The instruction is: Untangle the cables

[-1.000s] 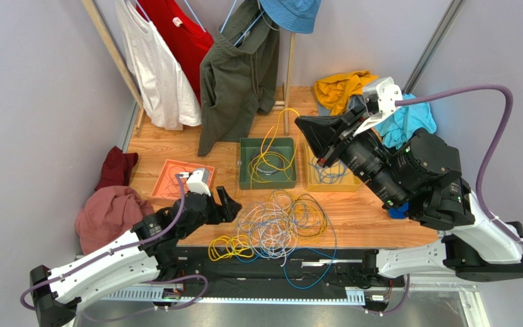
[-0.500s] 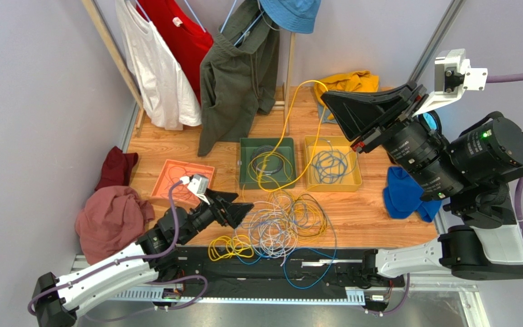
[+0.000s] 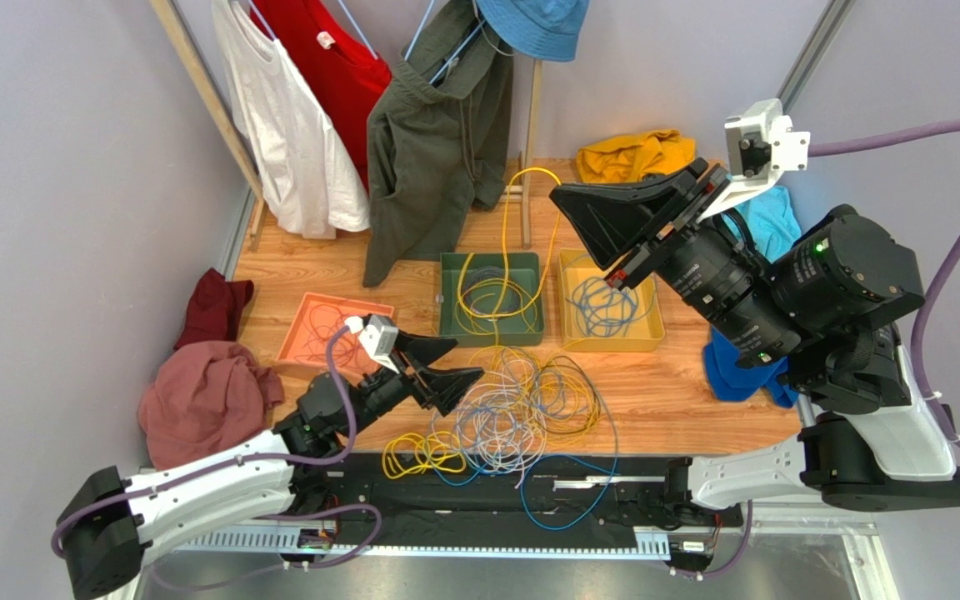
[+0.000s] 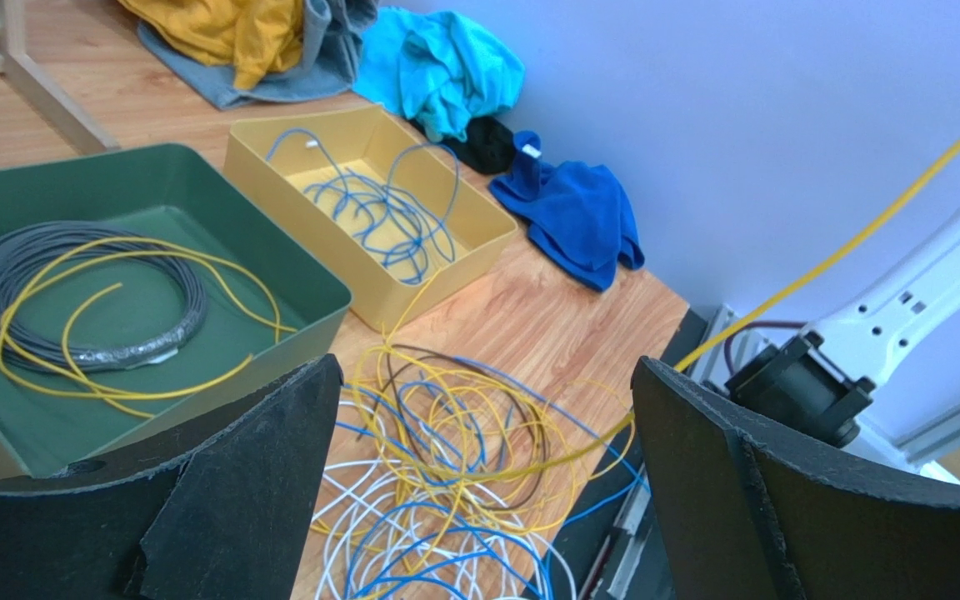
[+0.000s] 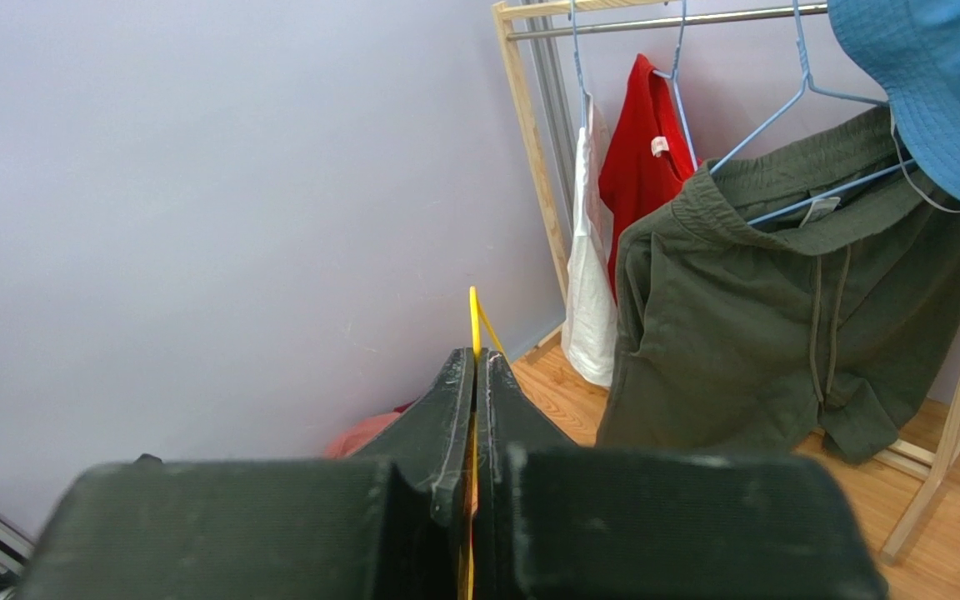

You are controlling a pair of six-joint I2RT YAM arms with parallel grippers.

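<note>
The cables (image 3: 516,419) lie in a loose, knotted heap of thin yellow, blue and whitish-grey loops on the wooden table (image 3: 660,400). The heap is just ahead of and below the left gripper (image 3: 466,359), which points at it with its two black fingers spread wide and nothing between them; the wrist view (image 4: 485,375) shows the heap through that gap. The left arm reaches low and forward from its base, stretched out level above the table. One yellow cable (image 3: 506,206) arches up out of the green tray (image 3: 454,269) to the right gripper (image 3: 558,200), which is clamped on it. In the wrist view, the strand (image 5: 473,306) sticks out past the pressed-together fingertips (image 5: 474,356). The right arm is lifted high with its elbow bent, and its gripper points left above the trays. Below this gripper, the green tray holds a grey coil (image 4: 72,300) with yellow loops, and the yellow tray (image 3: 610,344) just beside it holds blue cable.
</note>
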